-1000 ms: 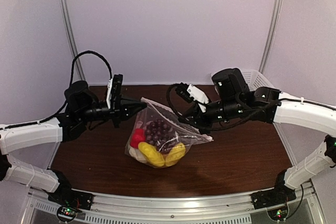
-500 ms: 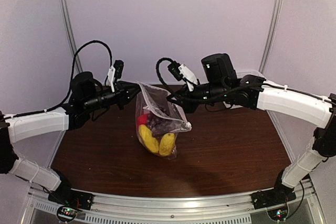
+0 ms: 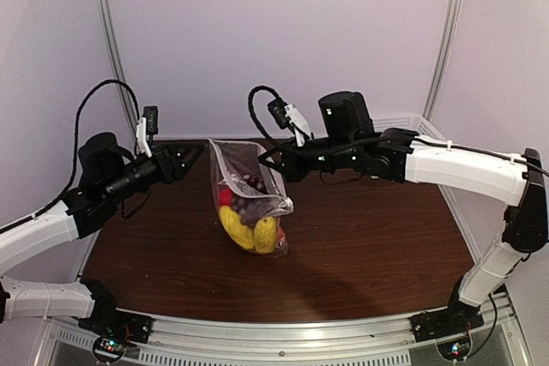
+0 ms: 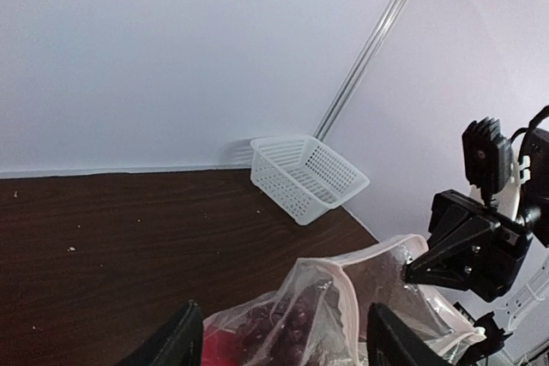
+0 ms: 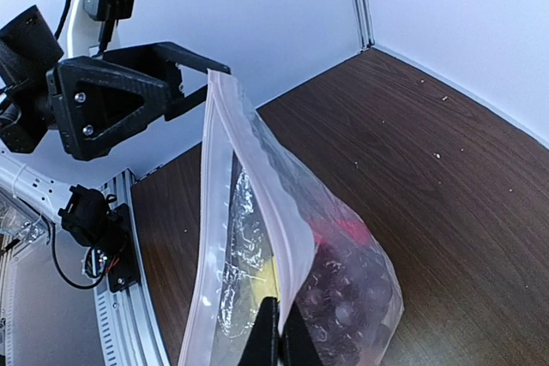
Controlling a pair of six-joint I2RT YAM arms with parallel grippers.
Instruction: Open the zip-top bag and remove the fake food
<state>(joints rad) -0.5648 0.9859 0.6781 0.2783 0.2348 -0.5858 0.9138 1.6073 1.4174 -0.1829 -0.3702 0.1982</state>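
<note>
The clear zip-top bag [image 3: 249, 179] stands upright on the table, its pinkish-white zip strips parted at the top. My right gripper [image 3: 268, 160] is shut on the right-hand strip [image 5: 287, 255], pinching it between both fingers [image 5: 279, 336]. My left gripper [image 3: 196, 156] is open just left of the bag's upper corner, holding nothing. In the left wrist view the bag's mouth [image 4: 343, 285] lies between and beyond its spread fingers [image 4: 182, 342]. The fake food shows through the plastic: yellow pieces [image 3: 249, 231], a dark purple grape cluster [image 3: 250, 203] and a red piece [image 3: 225, 197].
A white mesh basket [image 3: 410, 126] stands at the back right corner of the dark wooden table [image 3: 369, 246], also seen from the left wrist as basket [image 4: 304, 176]. White walls close in the back and sides. A metal rail [image 3: 274, 340] runs along the near edge.
My left gripper has opened, let go of the bag's mouth and drawn back to the left. The right gripper has carried its edge up and left, and the bag now stands more upright.
</note>
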